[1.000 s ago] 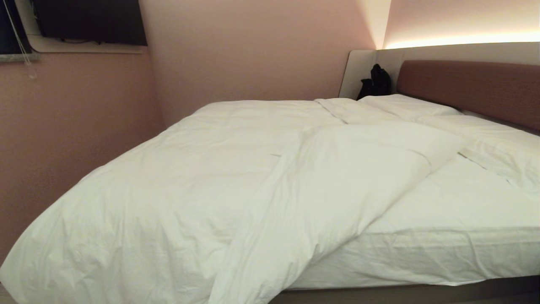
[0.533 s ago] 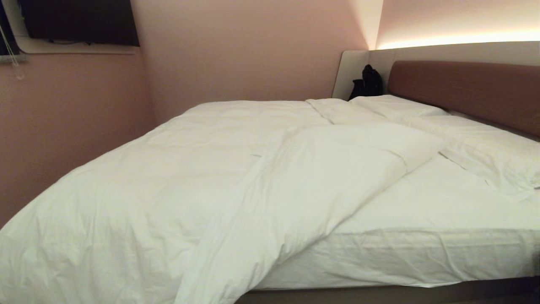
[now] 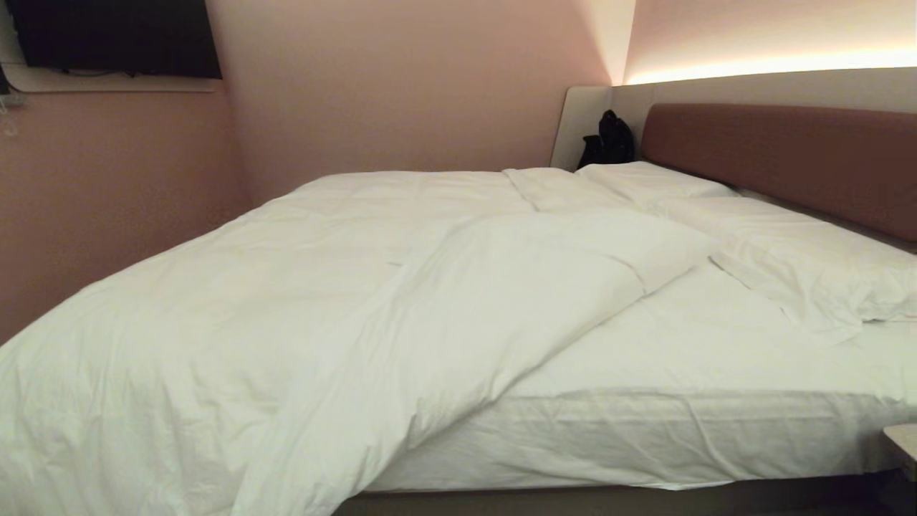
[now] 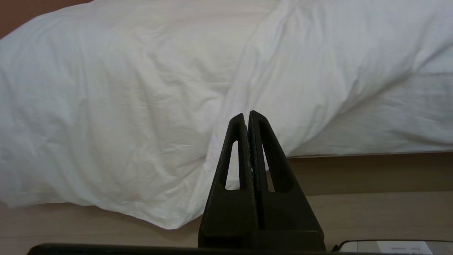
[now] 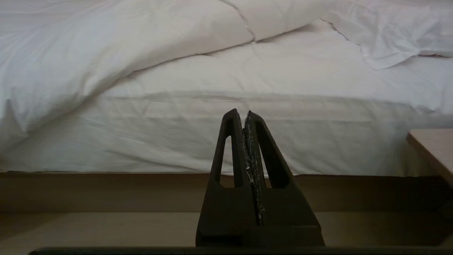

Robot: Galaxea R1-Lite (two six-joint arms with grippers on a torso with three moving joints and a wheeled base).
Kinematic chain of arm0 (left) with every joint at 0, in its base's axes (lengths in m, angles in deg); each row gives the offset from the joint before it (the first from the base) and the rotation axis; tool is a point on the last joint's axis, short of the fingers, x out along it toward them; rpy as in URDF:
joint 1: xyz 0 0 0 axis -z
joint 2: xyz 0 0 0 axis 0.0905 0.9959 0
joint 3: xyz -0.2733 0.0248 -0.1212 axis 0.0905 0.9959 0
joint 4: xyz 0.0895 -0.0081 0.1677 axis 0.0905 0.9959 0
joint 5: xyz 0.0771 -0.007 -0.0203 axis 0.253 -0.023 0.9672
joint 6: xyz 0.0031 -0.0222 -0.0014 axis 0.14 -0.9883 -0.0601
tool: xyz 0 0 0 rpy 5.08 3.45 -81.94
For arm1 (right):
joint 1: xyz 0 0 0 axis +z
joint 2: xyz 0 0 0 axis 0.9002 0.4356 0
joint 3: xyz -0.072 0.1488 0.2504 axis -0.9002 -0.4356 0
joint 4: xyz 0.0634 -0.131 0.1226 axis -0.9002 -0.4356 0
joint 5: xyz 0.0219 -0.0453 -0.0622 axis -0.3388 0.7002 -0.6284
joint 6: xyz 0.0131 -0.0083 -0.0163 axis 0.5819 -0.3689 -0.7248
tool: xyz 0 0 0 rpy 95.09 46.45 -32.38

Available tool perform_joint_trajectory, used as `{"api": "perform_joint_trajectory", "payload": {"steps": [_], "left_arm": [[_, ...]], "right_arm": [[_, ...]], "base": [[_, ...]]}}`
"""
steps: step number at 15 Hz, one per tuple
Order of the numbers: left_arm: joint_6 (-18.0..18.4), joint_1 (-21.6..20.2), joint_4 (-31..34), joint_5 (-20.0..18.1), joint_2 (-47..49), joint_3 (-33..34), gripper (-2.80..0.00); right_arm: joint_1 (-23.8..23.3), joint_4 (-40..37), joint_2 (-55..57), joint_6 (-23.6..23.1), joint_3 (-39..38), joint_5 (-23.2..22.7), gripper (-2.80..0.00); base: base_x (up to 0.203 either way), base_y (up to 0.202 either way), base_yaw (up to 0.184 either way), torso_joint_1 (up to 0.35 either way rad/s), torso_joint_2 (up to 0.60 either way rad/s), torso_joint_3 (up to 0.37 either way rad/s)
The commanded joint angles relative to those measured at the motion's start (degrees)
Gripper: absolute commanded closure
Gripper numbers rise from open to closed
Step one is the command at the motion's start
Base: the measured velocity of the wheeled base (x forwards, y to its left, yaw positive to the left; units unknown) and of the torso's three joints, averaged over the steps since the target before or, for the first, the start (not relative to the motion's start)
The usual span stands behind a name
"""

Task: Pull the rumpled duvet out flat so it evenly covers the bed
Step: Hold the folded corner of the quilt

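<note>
The puffy white duvet [image 3: 301,301] lies bunched over the left part of the bed [image 3: 609,494], its near edge folded back on a slant and hanging over the side. The fitted sheet [image 3: 680,358] shows bare on the right. Neither gripper appears in the head view. In the left wrist view my left gripper [image 4: 247,114] is shut and empty, held low in front of the duvet [image 4: 124,106] where it drapes toward the floor. My right gripper [image 5: 241,113] is shut and empty too, facing the mattress side [image 5: 177,134] short of the bed base [image 5: 106,191].
Two flat pillows [image 3: 802,258] lie against the reddish-brown headboard [image 3: 781,158]. A black bag [image 3: 607,140] sits in the far corner. A dark screen [image 3: 114,36] hangs on the pink wall at left. A light wooden bedside corner [image 3: 904,438] stands at the right, also in the right wrist view [image 5: 433,148].
The whole head view has slid leftward, so the camera has turned or driven right: more pillow and a bedside corner have come into view. The bedding itself has not moved.
</note>
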Motion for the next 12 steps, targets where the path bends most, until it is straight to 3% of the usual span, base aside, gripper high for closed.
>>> {"api": "perform_joint_trajectory", "payload": {"steps": [1, 12], "left_arm": [[0.0, 0.0, 0.0, 0.0, 0.0, 0.0, 0.0], [-0.1, 0.0, 0.0, 0.0, 0.0, 0.0, 0.0]], "right_arm": [[0.0, 0.0, 0.1, 0.0, 0.0, 0.0, 0.0], [0.0, 0.0, 0.1, 0.0, 0.0, 0.0, 0.0]], "base": [[0.0, -0.194, 0.001, 0.005, 0.0, 0.001], [0.0, -0.19, -0.001, 0.001, 0.0, 0.002]]}}
